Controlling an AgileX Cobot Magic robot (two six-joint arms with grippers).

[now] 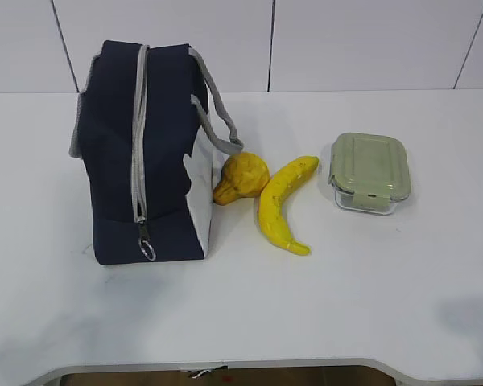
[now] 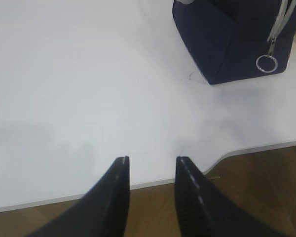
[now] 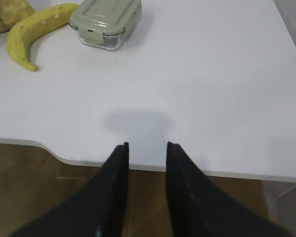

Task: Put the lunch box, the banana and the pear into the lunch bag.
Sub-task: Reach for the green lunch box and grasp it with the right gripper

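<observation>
Hovering above the near edge of the white table, the left gripper had its dark jaws parted by a moderate gap, gripping nothing and touching nothing — only bare tabletop showed between the tips. The right gripper stood likewise: partly spread, empty, clear of every object.

In the exterior view the lunch bag stood upright at about 9 o'clock, its grey zipper closed down the front with the ring pull hanging low. The pear lay just beside the bag's white side panel, near centre. The banana curved close by the pear at its 3 o'clock side. The lunch box sat apart at 3 o'clock, lid on — none of the three was in the bag.
</observation>
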